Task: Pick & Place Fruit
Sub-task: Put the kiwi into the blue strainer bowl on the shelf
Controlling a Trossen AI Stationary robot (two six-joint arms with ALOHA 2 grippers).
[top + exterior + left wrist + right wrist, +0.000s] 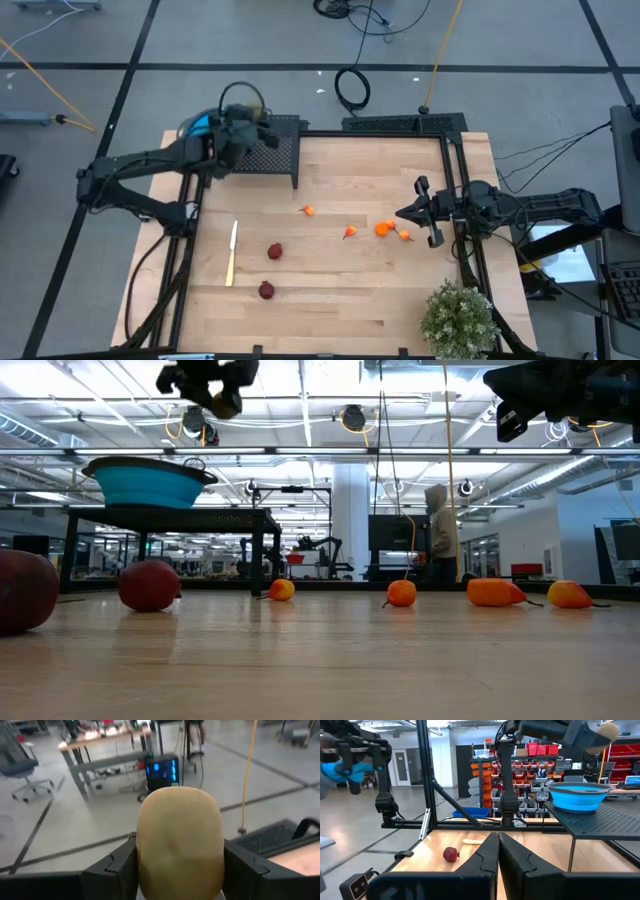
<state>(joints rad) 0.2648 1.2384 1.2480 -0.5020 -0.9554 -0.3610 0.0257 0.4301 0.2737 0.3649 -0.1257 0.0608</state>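
My left gripper (243,108) is up at the table's far left, shut on an olive-tan oval fruit (179,845), above the black mesh shelf (275,150). On that shelf stands the blue bowl (150,485). In the low view gripper and fruit (225,402) hang higher than the bowl, over its right rim. My right gripper (405,213) waits shut at the table's right. On the wood lie two dark red round fruits (274,251) (266,290) and several small orange ones (384,228) (308,210). My left gripper pinches the oval fruit between its two fingers (117,865), one on each of its long sides (145,855). The fruit's rounded end sticks out past the fingertips. It is lifted clear of shelf, bowl and table.
A slim pale knife (232,252) lies left of the red fruits. A green plant (458,318) stands at the near right corner. Black frame rails (455,170) run along the far and right edges. A person (437,530) stands far off in the room.
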